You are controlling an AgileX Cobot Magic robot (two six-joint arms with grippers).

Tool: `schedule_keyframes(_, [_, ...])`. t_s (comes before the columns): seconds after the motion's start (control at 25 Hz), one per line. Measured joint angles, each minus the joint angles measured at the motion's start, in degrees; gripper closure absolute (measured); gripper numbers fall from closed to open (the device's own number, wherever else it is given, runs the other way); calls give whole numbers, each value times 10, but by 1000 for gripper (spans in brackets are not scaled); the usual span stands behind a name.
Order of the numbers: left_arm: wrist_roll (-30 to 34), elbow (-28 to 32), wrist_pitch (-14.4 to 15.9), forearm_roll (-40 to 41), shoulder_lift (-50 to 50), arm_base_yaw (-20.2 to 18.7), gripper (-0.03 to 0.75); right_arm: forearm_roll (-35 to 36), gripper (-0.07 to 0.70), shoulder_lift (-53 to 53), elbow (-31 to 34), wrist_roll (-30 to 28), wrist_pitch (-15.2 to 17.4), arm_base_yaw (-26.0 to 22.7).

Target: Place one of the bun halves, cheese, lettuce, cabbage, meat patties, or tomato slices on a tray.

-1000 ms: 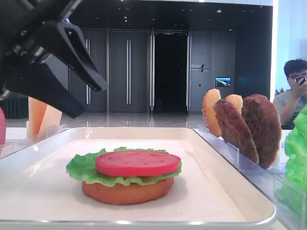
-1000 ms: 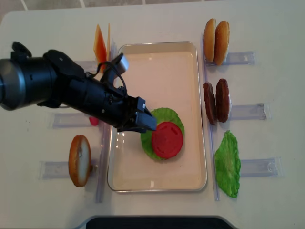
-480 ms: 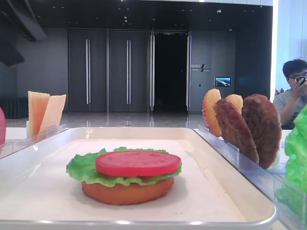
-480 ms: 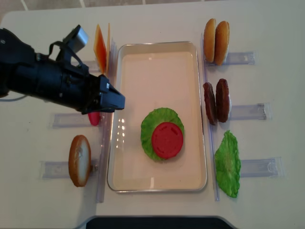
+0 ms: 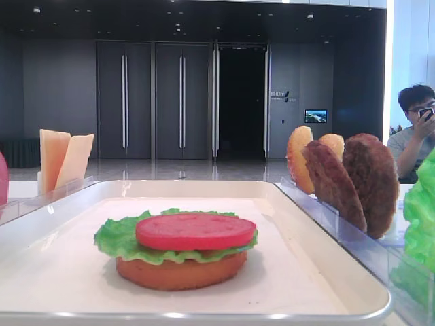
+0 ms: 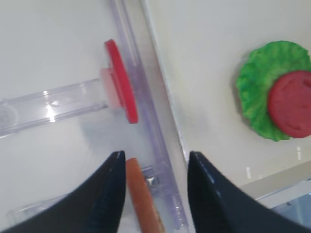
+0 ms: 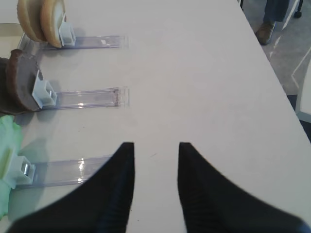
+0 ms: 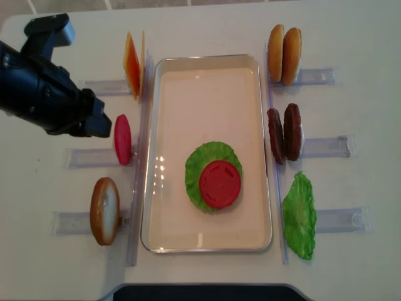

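On the white tray (image 8: 207,88) lies a stack: a bun half (image 5: 180,272) at the bottom, lettuce (image 8: 199,164) on it, a tomato slice (image 8: 220,184) on top. My left gripper (image 8: 103,125) hovers left of the tray, beside the upright tomato slice (image 8: 122,139) in its rack. It is open (image 6: 155,158), and the edge of a bun half (image 6: 143,204) shows below, between its fingers and close to the left one, held by nothing. My right gripper (image 7: 155,148) stands open over bare table.
Clear racks flank the tray. On the left stand cheese slices (image 8: 133,56) and a bun half (image 8: 104,210). On the right stand two bun halves (image 8: 284,46), two meat patties (image 8: 284,133) and a lettuce leaf (image 8: 299,215). A person (image 5: 414,136) sits behind.
My left gripper has pulled back from above the tray's stack to the left, past the rack, and has left the low view. Its jaws have stayed open. The stack has not moved.
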Motion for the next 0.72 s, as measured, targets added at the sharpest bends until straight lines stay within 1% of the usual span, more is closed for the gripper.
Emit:
schedule_keyframes(0.28, [-64,-10,30,138,-1,0,389,0,388,0,0,0,0,0])
schedule_keyframes(0.52, [-135,-10,53,253,-1,0,389,0,388,0,0,0,0,0])
schedule_keyframes(0.64, [-152,-10,58,267,-1,14,389,0,388,0,0,0,0,0])
schedule_keyframes(0.72, [-151,-10,58,266,-1,37,389,0,388,0,0,0,0,0])
